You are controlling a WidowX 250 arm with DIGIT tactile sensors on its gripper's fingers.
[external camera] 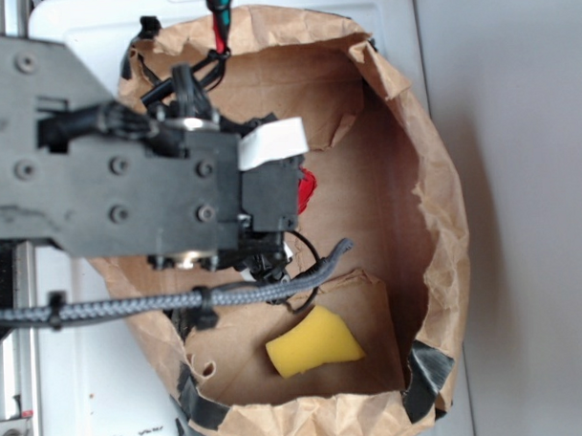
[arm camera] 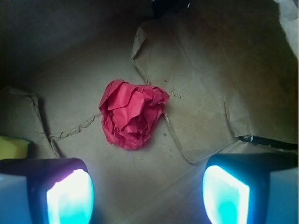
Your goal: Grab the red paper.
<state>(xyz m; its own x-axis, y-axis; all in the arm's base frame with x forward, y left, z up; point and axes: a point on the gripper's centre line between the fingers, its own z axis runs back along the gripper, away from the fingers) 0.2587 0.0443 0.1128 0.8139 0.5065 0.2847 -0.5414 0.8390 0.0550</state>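
The red paper [arm camera: 132,113] is a crumpled bright red ball lying on the brown floor of the paper bag, in the middle of the wrist view. In the exterior view only a small red sliver [external camera: 307,188] shows beside the black arm. My gripper [arm camera: 147,193] hangs above the bag floor with its jaws wide apart and nothing between them. The paper lies ahead of the fingertips [arm camera: 70,196], clear of both pads. In the exterior view the gripper itself is hidden under the arm's black body [external camera: 175,184].
The brown paper bag [external camera: 433,175] lies open with tall crinkled walls all round. A yellow foam wedge [external camera: 313,343] sits on the bag floor near the front wall; its corner shows at the left of the wrist view [arm camera: 14,147]. Torn floor flaps [arm camera: 196,102] lie right of the paper.
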